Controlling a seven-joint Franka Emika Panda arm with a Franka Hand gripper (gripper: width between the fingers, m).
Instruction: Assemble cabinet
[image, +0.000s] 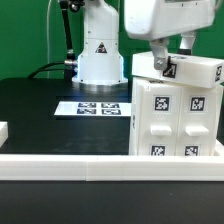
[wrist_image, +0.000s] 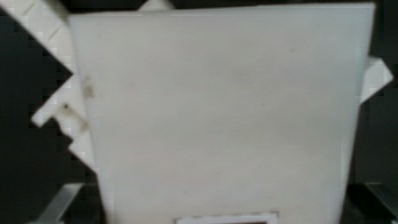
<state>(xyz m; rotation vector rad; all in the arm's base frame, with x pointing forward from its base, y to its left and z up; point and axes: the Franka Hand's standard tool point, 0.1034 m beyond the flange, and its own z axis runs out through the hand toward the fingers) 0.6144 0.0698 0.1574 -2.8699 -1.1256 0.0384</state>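
The cabinet body (image: 178, 118), a tall white box with several black-and-white tags on its front, stands at the exterior view's right. A white top panel (image: 195, 70) with two tags sits across its top. My gripper (image: 170, 55) comes down onto that panel from above. In the wrist view the panel (wrist_image: 214, 110) fills nearly the whole picture and spans the space between my two dark fingers (wrist_image: 64, 205). Edges of the cabinet body (wrist_image: 63, 105) stick out askew behind it. The jaws appear closed on the panel's sides.
The marker board (image: 100, 108) lies flat on the black table in front of the arm's white base (image: 100, 55). A long low white rail (image: 70, 165) runs along the near edge. A small white block (image: 3, 130) shows at the exterior view's left edge.
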